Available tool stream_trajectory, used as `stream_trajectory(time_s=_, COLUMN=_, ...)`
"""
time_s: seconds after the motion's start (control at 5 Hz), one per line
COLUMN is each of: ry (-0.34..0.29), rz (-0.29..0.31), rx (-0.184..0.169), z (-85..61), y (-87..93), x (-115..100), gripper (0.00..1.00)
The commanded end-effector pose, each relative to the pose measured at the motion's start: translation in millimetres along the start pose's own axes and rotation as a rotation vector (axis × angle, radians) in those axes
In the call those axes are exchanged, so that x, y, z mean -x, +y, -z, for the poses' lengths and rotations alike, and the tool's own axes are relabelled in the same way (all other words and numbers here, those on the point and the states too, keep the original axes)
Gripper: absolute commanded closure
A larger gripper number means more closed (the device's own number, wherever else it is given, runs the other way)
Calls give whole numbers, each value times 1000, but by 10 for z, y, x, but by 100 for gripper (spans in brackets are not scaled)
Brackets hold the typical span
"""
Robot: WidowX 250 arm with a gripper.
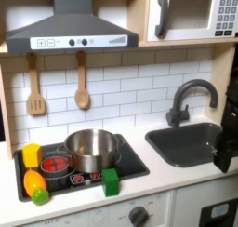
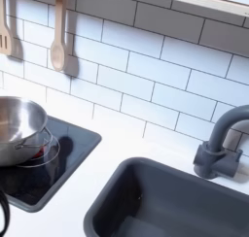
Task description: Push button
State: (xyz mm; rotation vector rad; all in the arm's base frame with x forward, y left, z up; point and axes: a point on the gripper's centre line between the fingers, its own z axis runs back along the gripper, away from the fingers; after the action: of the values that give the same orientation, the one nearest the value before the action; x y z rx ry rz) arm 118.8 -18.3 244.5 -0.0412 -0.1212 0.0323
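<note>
Gripper (image 1: 226, 149) at sink's (image 1: 177, 147) right edge.

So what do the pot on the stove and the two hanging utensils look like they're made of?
The pot looks like polished metal, probably steel: silvery, with bright reflections in both exterior views. The slotted spatula and the spoon look like plain, matte wood: light tan without shine, though painted plastic can't be excluded.

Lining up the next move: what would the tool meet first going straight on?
Probably the sink basin: the tool seems to point down at its right end in the first exterior view, though cropped; depth unclear.
</note>
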Motion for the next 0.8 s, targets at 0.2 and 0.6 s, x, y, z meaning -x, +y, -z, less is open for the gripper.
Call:
stream_trajectory(time_s=0.2, ry=-25, rz=0, rx=-13, z=10, y=78, x=-36, gripper=0)
stream_trajectory(time_s=0.6, ry=-72, rz=-13, rx=-43, z=59, y=244, x=-230, gripper=0)
